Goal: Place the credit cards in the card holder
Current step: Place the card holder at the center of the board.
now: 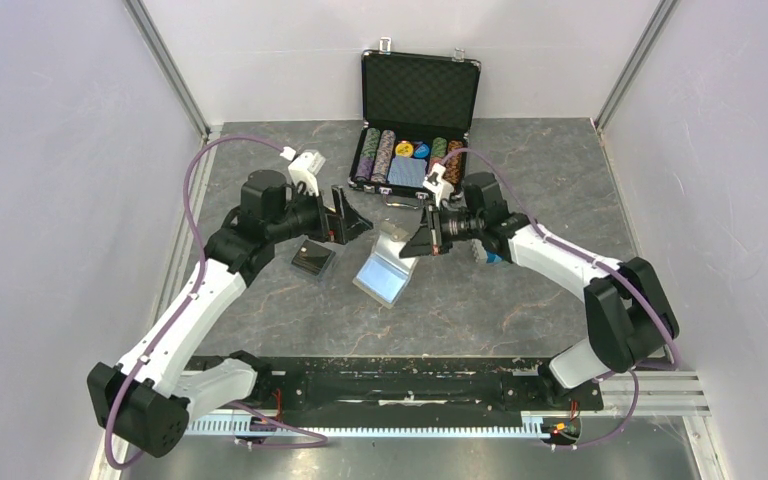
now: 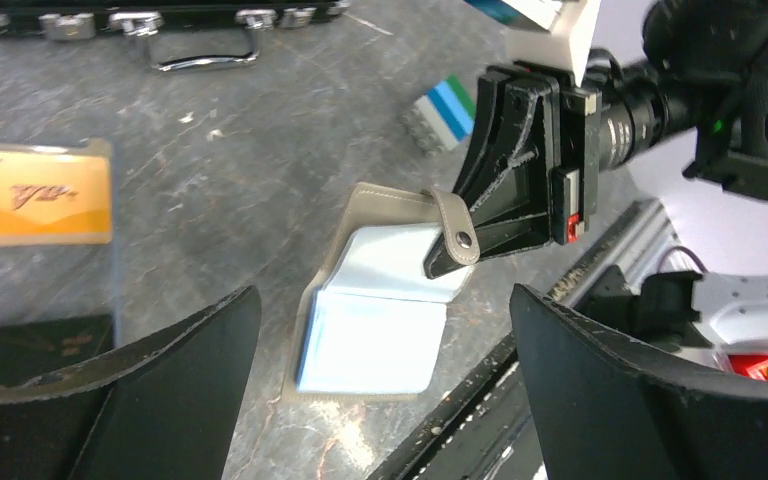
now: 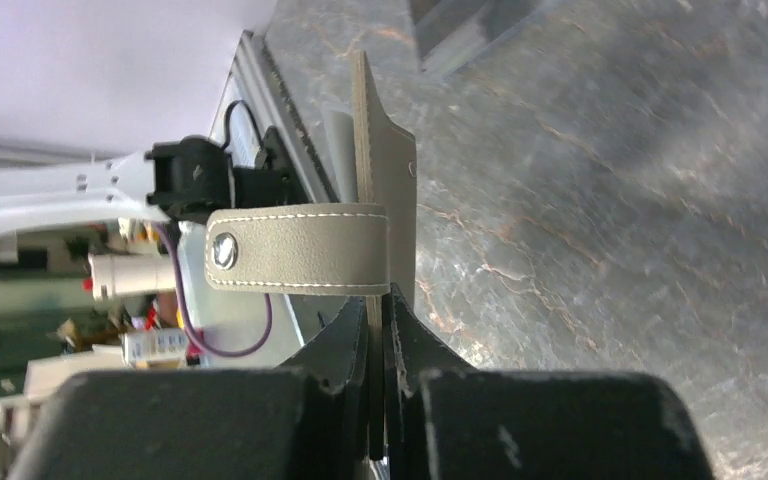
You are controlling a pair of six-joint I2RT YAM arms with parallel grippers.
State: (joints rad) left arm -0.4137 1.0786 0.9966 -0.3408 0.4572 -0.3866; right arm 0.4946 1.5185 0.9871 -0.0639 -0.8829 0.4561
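Cards first: the orange card [image 2: 35, 190] and the black card [image 2: 30, 345] lie flat on the grey marbled surface [image 1: 520, 300], just beside each other and left of the wallet [image 1: 385, 270]. Neither one is in it. The wallet is held up over the middle of the surface, spread open with its pale blue lining facing up. One leaf hangs in the air; the other is raised on edge. The right pincer [image 3: 380, 310] is clenched on that raised leaf, its fingertips pressed together over the khaki edge, and the snap strap [image 3: 300, 250] hangs out sideways above them with its round stud showing. The left pincer [image 1: 352, 222] hovers above the surface with its jaws spread wide and nothing between them, close to the cards and facing the wallet. A black chip case [image 1: 420, 90] stands open at the far edge.
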